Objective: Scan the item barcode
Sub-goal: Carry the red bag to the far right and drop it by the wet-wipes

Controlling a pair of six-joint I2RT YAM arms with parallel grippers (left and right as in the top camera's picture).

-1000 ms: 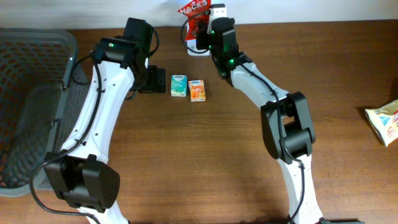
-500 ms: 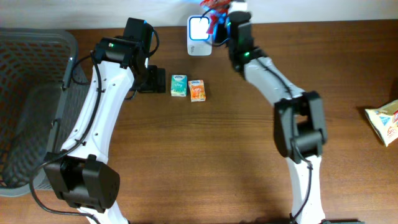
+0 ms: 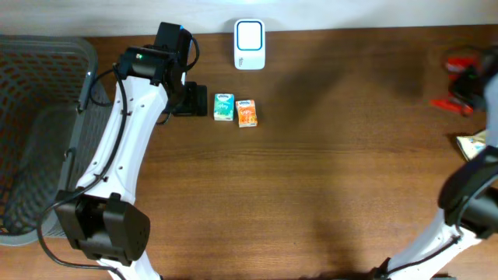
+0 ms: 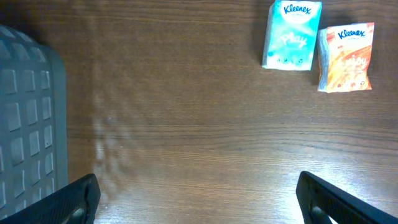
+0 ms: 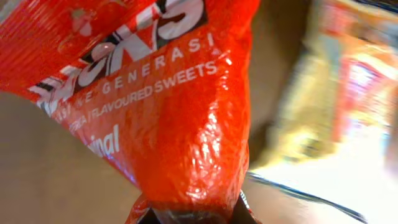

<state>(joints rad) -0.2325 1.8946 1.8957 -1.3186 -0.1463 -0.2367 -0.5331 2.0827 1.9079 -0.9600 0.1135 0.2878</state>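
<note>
Overhead view: note that the right arm has swung from the back edge of the table (image 3: 311, 194) out to the far right, and it shows there only as a motion-blurred smear. The red sweets bag (image 3: 459, 64) goes with it. A second ago it hangs right over the white scanner (image 3: 249, 35), half a second ago it is just beside it, and now the two are well apart, with the scanner's face standing bare. The right wrist view confirms the hold: the right gripper (image 5: 193, 218) has its jaws pinched together on the bag's middle, and the foil fills most of the frame. A pale snack bag (image 3: 476, 152), blurred, lies close behind it. Read this as the pass over the scanner being finished and the bag being carried off toward the right side. Whether the code actually registered you cannot tell from these views, since no barcode is visible on the foil. The left gripper (image 4: 198, 186) has not moved across the three overhead pictures. Its jaws stand wide apart over bare wood, holding nothing, between the grey basket (image 3: 39, 93) and the teal tissue pack (image 4: 291, 34) with the orange tissue pack (image 4: 345, 56) touching it. Both packs sit unshifted. Judgement: expect a set-down on the right next, and watch that the swinging bag does not land on the pale snack bag.
</note>
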